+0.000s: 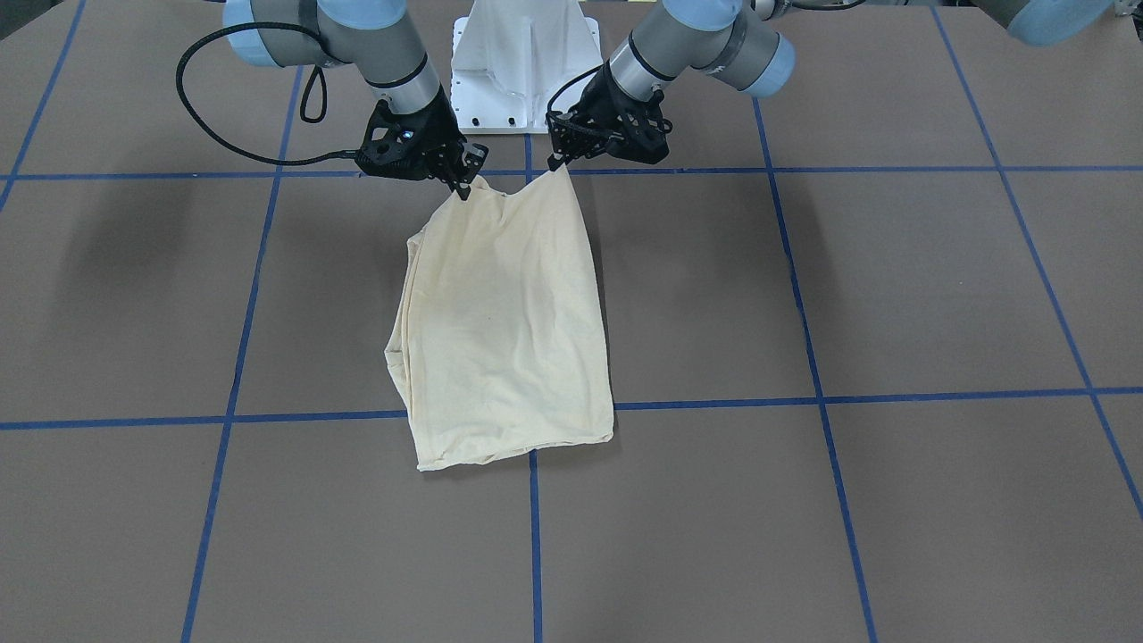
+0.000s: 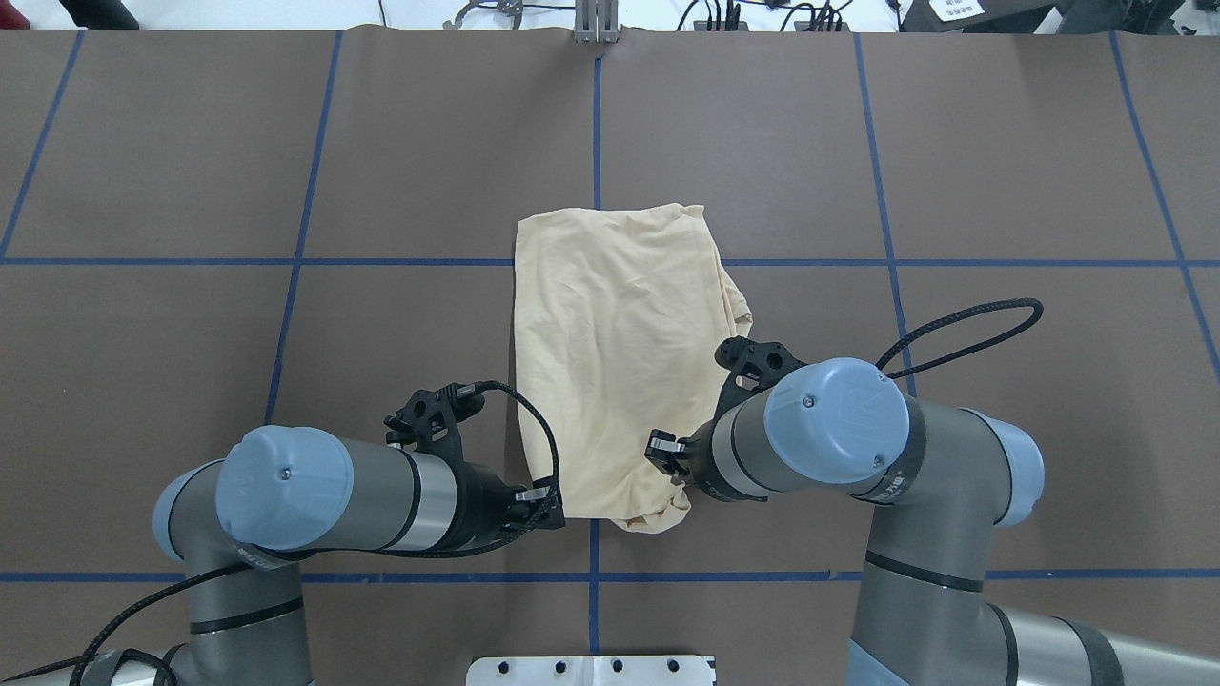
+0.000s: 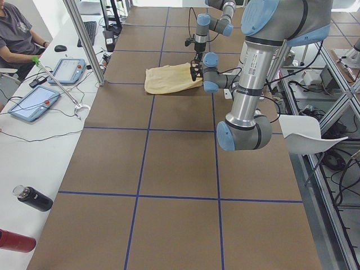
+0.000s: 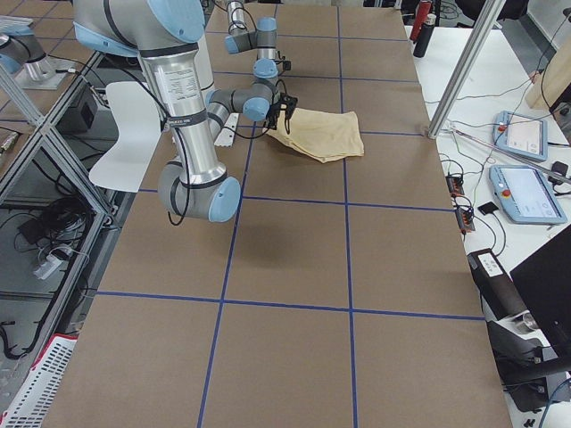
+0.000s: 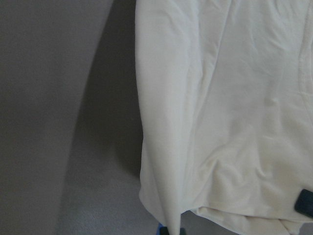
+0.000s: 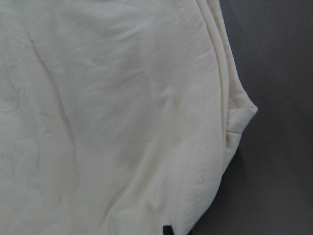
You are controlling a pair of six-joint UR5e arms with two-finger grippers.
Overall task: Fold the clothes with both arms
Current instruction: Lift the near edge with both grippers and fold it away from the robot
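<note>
My left fingers [image 1: 556, 162] and right fingers [image 1: 463, 187] each pinch a near corner of the shirt [image 1: 509, 330], holding that edge raised, I judge, to fold it over the rest lying flat at the middle of the worktop [image 1: 804, 295]

The shirt [image 2: 610, 362] lies mid-table [image 2: 953, 143]; the left gripper [image 1: 558, 164] and right gripper [image 1: 463, 187] hold its two corners nearest the robot.
</note>
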